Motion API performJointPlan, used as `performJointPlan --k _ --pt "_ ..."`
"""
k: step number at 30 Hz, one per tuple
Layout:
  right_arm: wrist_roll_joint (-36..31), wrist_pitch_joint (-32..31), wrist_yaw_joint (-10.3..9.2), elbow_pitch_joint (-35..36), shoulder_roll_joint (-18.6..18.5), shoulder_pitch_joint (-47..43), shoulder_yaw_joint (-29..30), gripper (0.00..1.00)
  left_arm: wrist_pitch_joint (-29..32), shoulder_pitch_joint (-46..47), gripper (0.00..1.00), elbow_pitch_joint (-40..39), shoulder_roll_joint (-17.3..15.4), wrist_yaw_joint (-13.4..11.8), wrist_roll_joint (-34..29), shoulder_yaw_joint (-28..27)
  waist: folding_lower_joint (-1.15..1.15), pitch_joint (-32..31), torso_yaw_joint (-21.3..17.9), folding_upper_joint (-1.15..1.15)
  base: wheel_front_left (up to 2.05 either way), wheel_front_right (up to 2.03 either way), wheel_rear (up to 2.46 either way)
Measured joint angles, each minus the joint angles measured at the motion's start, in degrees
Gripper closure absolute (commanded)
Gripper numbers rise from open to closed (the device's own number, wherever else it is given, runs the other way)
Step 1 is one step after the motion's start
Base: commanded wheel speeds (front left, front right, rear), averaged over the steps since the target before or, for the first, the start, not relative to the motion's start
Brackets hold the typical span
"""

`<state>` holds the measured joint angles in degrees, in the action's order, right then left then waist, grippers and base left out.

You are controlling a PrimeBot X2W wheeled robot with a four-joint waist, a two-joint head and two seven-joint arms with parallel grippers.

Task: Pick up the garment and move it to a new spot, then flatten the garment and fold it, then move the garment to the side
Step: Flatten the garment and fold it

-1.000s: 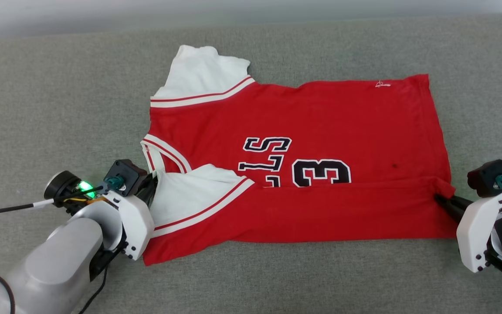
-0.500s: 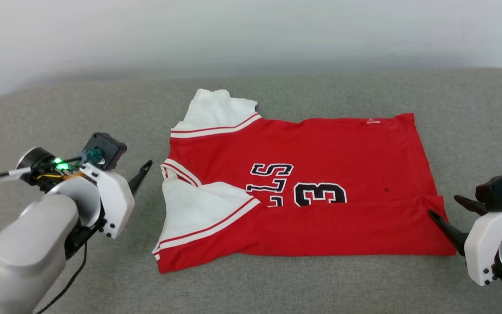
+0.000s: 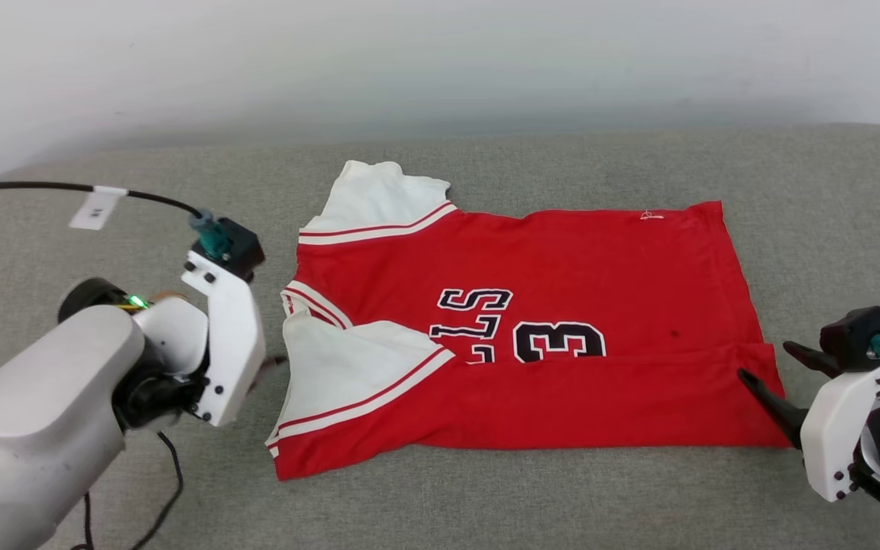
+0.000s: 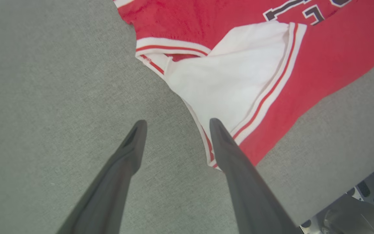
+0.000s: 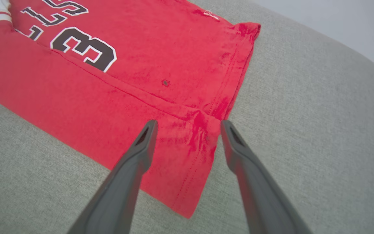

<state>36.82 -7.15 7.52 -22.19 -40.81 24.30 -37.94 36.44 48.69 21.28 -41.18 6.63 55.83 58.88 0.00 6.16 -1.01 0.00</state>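
Found the garment [image 3: 600, 260], a red jersey-style shirt with white short sleeves and red-white striped trim, lying on the grey fabric-covered tabletop [image 3: 486, 504], collar end toward the robot's left and hem toward its right. Noted the near long edge folded up over the front, the near sleeve [image 3: 341, 359] lying white on top of the red and the far sleeve [image 3: 379, 195] spread flat at the far corner. Read black white-outlined lettering [image 3: 477, 299] on the front: an "S", then an "L" and another "L" partly cut off at the fold line, and beside these a large "3" [image 3: 560, 341] with its near part hidden under the folded flap. Recorded a small white stitched mark [image 3: 650, 216] close to the far hem corner, too small to read, and a small dark spot [image 3: 674, 333] on the red cloth near the numeral. Saw a white tag [image 3: 96, 208] fixed on the black cable [image 3: 157, 198] leading to the left arm; could not make out any print on it. Found the left claw [image 4: 177, 125] spread apart and holding nothing, poised at the garment's collar-side edge, one finger [image 4: 226, 146] over the striped sleeve trim and the other over bare tabletop. Found the right claw [image 5: 188, 125] likewise spread apart and empty, straddling the hem corner of the folded flap at a pinched crease [image 5: 200, 126] in the cloth.
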Motion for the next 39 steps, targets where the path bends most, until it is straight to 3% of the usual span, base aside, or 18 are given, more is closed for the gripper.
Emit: performJointPlan --k 4,11,23,24,25,31,39 --pt "-0.2 -0.5 0.00 0.1 0.8 0.1 -0.1 0.00 10.0 0.0 0.00 -2.5 0.3 -0.3 4.2 1.6 0.00 0.6 -0.5 0.00 0.00 0.00 0.00" --pt "-0.6 -0.8 0.00 0.3 1.6 0.7 -0.6 0.00 19.0 0.8 0.00 -2.7 0.8 -1.3 4.2 5.7 0.00 2.1 -1.7 0.00 0.00 0.00 0.00" --pt "-0.7 -0.5 0.00 -0.6 3.0 3.1 -2.4 0.00 18.3 -1.3 0.00 2.8 2.7 -0.6 4.4 7.6 0.00 5.4 -4.4 0.00 0.00 0.00 0.00" --pt "-0.7 -0.5 0.00 -0.7 3.0 3.2 -2.5 0.00 18.3 -1.3 0.53 2.9 2.8 -0.5 4.4 7.6 0.00 5.5 -4.4 0.00 0.00 0.00 0.00" --pt "-0.5 -0.5 0.00 -0.8 3.0 3.4 -2.6 0.00 18.0 -1.3 1.00 3.1 2.9 -0.3 4.5 7.6 0.00 5.5 -4.5 0.00 0.00 0.00 0.00" --pt "-0.2 -1.6 0.00 0.1 0.7 5.4 -3.3 0.00 15.8 -1.4 1.00 3.3 2.4 0.3 5.6 7.6 0.00 4.4 -4.0 0.00 0.00 0.00 0.00" --pt "3.0 -12.6 -0.01 5.8 -6.8 10.2 -7.1 0.00 13.2 -1.6 1.00 -1.8 -0.6 0.7 7.0 7.0 0.00 2.4 -2.5 0.00 0.00 0.00 0.00"
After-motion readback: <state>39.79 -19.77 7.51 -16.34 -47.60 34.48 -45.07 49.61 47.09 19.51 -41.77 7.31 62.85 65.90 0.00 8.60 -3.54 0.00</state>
